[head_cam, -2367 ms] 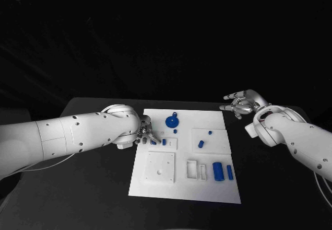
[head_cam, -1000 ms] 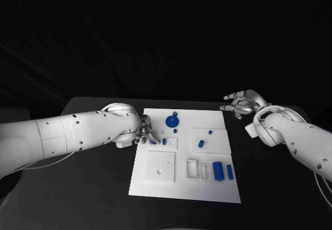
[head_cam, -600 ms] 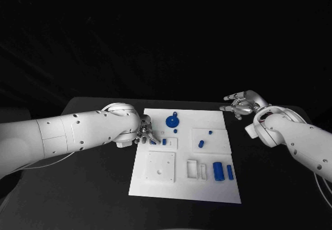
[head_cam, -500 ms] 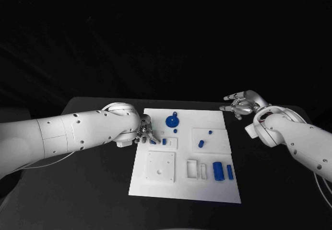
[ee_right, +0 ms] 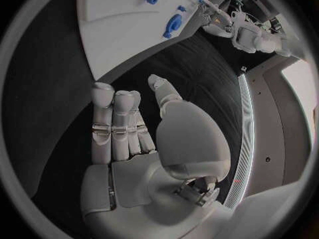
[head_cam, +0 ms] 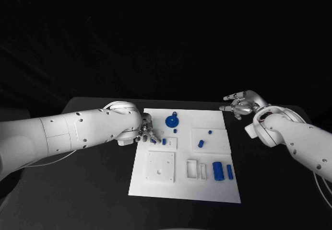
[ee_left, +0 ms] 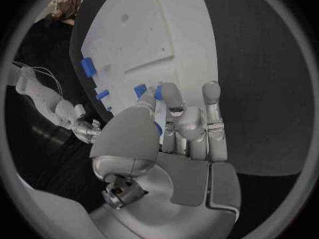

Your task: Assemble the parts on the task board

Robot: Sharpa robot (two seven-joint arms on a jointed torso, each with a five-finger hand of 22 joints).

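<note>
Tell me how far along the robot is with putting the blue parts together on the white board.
Early, it seems. The round blue part and a small peg sit on the task board, though whether they are seated is unclear. The left hand is at a small blue piece by the board's left edge. Two blue cylinders lie loose near the slots, and the right hand waits empty off the board.

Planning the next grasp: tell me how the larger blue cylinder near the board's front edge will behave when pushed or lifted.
The larger blue cylinder lies on its side on the task board, so a sideways push probably rolls it. It looks small and rigid, likely light. Its smooth round surface may slip between fingers.
</note>
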